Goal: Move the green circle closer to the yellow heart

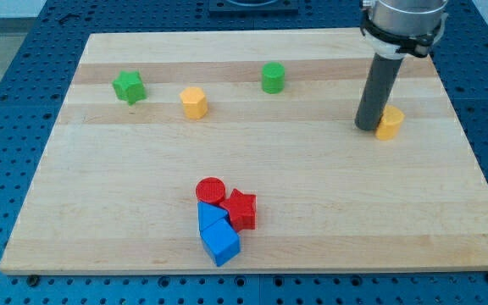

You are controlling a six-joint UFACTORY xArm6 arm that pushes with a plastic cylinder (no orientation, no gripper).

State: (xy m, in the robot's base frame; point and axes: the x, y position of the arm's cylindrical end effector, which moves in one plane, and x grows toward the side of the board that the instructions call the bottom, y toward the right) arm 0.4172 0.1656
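Observation:
The green circle (273, 77) stands near the view's top, about mid-board. The yellow heart (389, 123) lies at the view's right, well right of and a little below the green circle. My tip (367, 127) rests on the board right at the heart's left side, touching or nearly touching it. The rod rises straight up from there to the arm's grey housing at the view's top right.
A green star (129, 86) and a yellow hexagon (194, 102) sit at the view's upper left. A cluster near the bottom centre holds a red circle (211, 189), a red star (241, 207) and two blue blocks (218, 233). The wooden board (74, 212) ends at a blue pegboard.

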